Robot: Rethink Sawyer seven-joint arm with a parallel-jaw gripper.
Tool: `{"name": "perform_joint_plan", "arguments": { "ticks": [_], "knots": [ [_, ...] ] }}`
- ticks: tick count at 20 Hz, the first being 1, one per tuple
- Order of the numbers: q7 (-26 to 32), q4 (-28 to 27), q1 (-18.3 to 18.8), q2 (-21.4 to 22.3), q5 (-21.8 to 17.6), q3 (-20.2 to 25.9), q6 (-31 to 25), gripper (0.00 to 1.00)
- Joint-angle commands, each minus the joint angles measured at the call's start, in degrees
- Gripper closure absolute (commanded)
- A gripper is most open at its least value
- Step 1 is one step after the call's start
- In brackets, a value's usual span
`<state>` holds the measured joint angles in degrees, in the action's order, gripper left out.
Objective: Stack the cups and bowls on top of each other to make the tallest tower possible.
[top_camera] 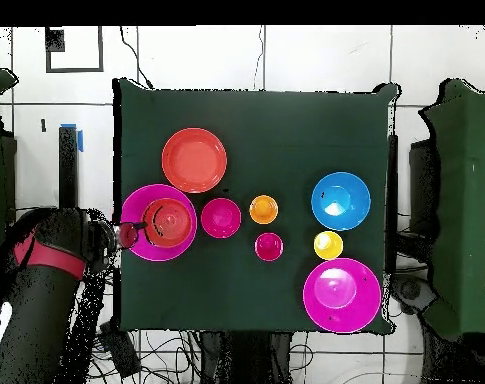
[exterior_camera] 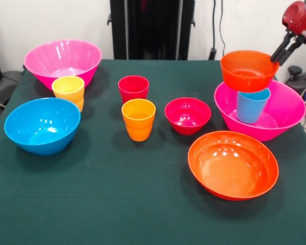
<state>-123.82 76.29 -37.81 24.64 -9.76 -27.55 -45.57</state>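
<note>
Gripper (exterior_camera: pixel 281 52): at small orange bowl's (exterior_camera: pixel 248 70) far rim; jaws are closed on it.
Stack: small orange bowl is held above blue cup (exterior_camera: pixel 253 105), upright inside pink bowl (exterior_camera: pixel 275 113).
Table (exterior_camera: pixel 117 204): wide orange bowl (exterior_camera: pixel 232 164), crimson bowl (exterior_camera: pixel 187 115), 3 cups, blue bowl (exterior_camera: pixel 42 125), second pink bowl (exterior_camera: pixel 62 61) stand apart.

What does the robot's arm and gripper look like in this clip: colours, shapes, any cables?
The arm is bulky and rounded, red and black: a glossy red shell with black sections in the overhead view. In the front view only its end shows, a red rounded housing from which the gripper extends as thin black linkages ending in slim black jaws. No cables or markings are legible on the arm itself.
</note>
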Motion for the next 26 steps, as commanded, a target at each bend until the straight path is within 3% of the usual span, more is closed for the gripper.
{"name": "perform_joint_plan", "arguments": {
  "ticks": [1,6,26],
  "knots": [
    [-6.71,-2.98,0.2,-2.62,1.17,4.04,-7.48,1.0],
    [-3.28,-3.85,1.38,-1.91,0.98,4.96,-10.63,1.0],
    [-8.38,-10.81,-0.3,-6.58,2.54,5.27,-14.37,1.0]
  ]
}}
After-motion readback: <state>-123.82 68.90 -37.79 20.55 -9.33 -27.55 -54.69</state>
